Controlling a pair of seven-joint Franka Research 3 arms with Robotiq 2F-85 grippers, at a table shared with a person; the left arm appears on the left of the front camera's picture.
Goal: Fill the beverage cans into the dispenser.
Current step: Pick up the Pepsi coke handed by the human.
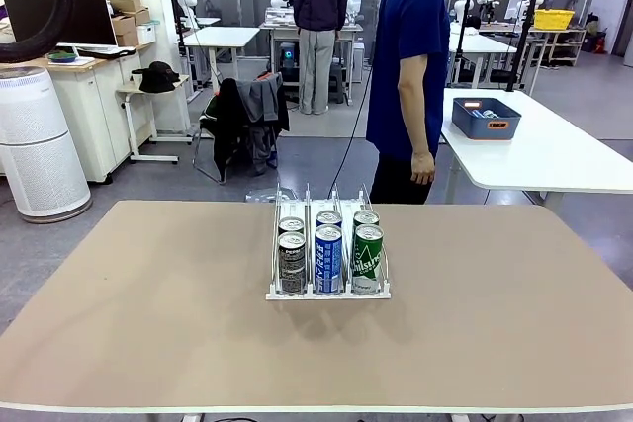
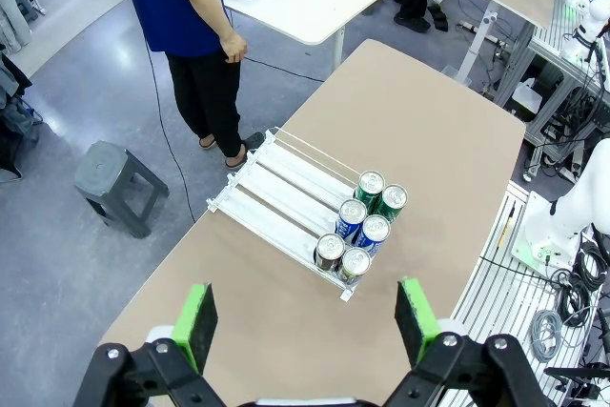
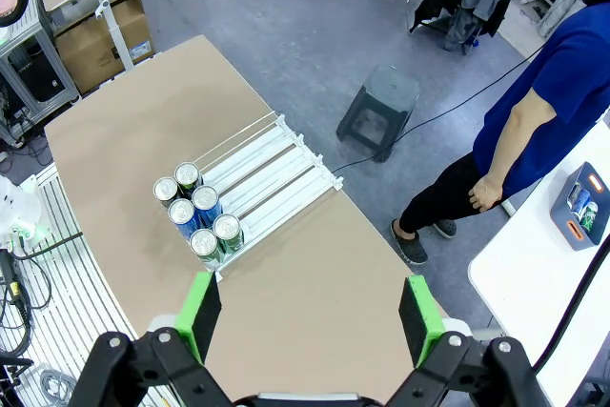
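Left gripper (image 2: 306,323): green pads (image 2: 195,323) spread wide apart with nothing between them, high over the table (image 2: 434,131).
Right gripper (image 3: 310,316): fingers (image 3: 419,316) released and empty too, high over the same table.
Beverage cans (image 2: 362,226): six, upright, silver tops up, bunched two to a lane. They lie at about 1 o'clock from the left gripper and about 11 o'clock from the right gripper.
Can colours: in the front view, a dark grey-black can (image 1: 292,262) in the 9 o'clock lane, a blue can (image 1: 328,258) in the middle, a green can (image 1: 367,255) in the 3 o'clock lane. Each has another can close behind it.
Dispenser (image 1: 309,200): white three-lane rack at the table's middle. The cans sit at its 6 o'clock end and the 12 o'clock stretch of the lanes is bare.
Person (image 1: 408,56): blue shirt, standing just past the table's far edge, between 12 and 1 o'clock from the dispenser, hand (image 1: 423,167) hanging at the side.
Tub (image 1: 486,118): blue-grey, on a white table (image 1: 554,160) at 2 o'clock from the dispenser, well apart.
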